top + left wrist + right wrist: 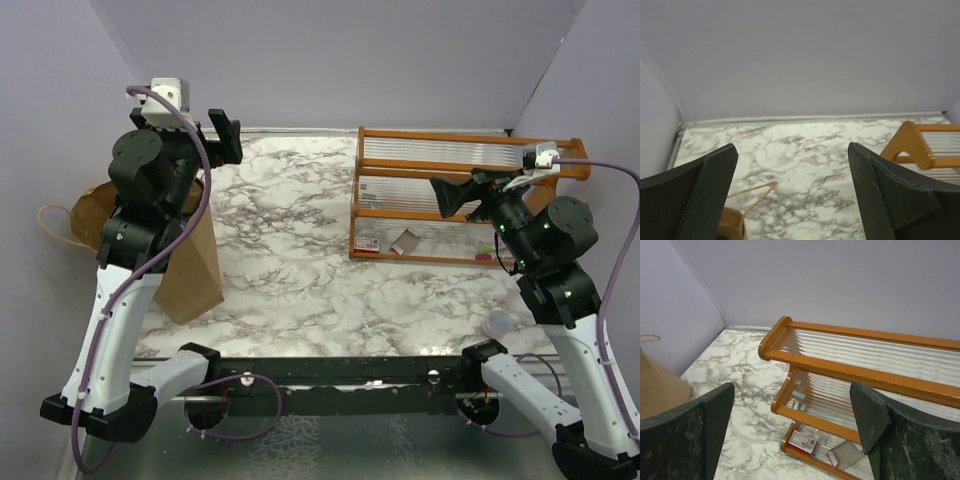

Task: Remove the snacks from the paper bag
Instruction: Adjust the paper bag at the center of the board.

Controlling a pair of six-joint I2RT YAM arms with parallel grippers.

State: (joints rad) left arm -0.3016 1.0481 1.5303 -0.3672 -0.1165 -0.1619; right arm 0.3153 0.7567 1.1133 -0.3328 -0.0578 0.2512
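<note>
The brown paper bag [192, 272] stands at the table's left edge, partly behind my left arm, with a loop handle [55, 218] sticking out to the left. Its top rim [733, 223] and a handle [753, 192] show low in the left wrist view, and its side [660, 386] shows in the right wrist view. No snacks show; the bag's inside is hidden. My left gripper [224, 134] [792, 146] is open and empty, above and beyond the bag. My right gripper [455, 194] [792, 385] is open and empty, raised in front of the rack.
An orange-brown wooden slatted rack [450, 190] [855, 371] stands at the back right, holding a small red-and-white packet [367, 245] [802, 440] and a grey card [405, 242] [847, 455]. A small clear round thing [497, 322] lies near my right arm. Lilac walls enclose the marble table [300, 260].
</note>
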